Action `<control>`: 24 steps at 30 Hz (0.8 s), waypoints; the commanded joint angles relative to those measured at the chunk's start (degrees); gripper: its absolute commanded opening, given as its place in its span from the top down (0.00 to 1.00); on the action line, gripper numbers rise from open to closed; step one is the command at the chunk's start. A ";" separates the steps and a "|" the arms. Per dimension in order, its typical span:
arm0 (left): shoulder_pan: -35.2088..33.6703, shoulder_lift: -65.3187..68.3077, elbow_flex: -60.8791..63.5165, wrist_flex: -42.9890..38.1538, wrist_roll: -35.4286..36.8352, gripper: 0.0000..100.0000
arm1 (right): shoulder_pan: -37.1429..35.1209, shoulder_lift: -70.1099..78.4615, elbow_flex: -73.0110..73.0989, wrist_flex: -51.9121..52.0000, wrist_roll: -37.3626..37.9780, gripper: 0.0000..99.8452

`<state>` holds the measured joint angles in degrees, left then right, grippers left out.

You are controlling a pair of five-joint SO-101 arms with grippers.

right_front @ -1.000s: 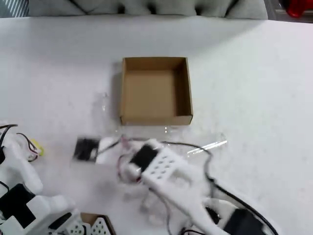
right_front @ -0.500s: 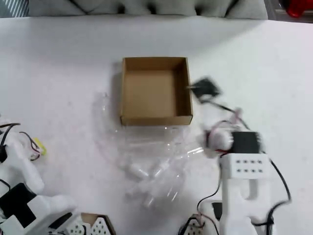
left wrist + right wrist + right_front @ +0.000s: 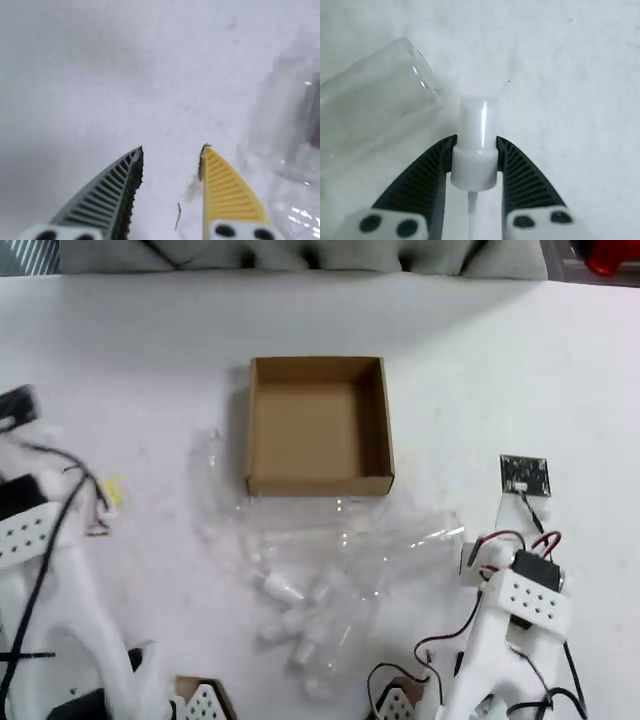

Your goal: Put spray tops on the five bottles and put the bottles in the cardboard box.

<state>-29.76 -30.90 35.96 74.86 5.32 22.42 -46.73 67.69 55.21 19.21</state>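
The white plastic spray top (image 3: 474, 150) sits in my right hand (image 3: 475, 138), pinched at its collar by the two black fingers, nozzle end pointing away from the wrist and the thin dip tube running back towards it. In the high view this hand hangs off the front right corner of the open brown cardboard box (image 3: 318, 483). The clear plastic bottles (image 3: 320, 580) lie on their sides in a loose heap on the white desk (image 3: 150, 360), just in front of the box's front wall, all of them outside it. One of them, the nearest clear bottle (image 3: 375, 100), lies just beside the held top. My left hand (image 3: 172, 148) is well off to the left of the box, fingers spread a moderate way with nothing between them.

I judge the fitting has not begun. My worry is the way the top faces: with the tube towards the wrist, I cannot lead it into a neck without a handover or a regrasp, and the smooth collar could slip or twist in the jaws then. The bottles are round and lying down, so a nudge from either hand would roll them. Being clear, their necks are hard for me to pick out, and a misjudged approach would bend the tube.
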 commanded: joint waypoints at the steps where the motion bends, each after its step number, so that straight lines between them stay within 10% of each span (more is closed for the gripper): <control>1: 11.47 -3.82 -7.47 3.52 4.31 0.81 | 0.75 -0.92 2.02 -4.00 0.00 0.98; 10: 25.45 6.73 -13.45 0.62 15.38 0.81 | -0.22 -0.84 3.25 -4.44 1.05 0.98; 24: 26.07 45.58 -40.18 3.52 24.26 0.81 | -3.12 -1.10 3.52 -4.44 1.14 0.98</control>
<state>-4.44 7.69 3.60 77.85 26.86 20.04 -46.73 71.65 51.69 19.65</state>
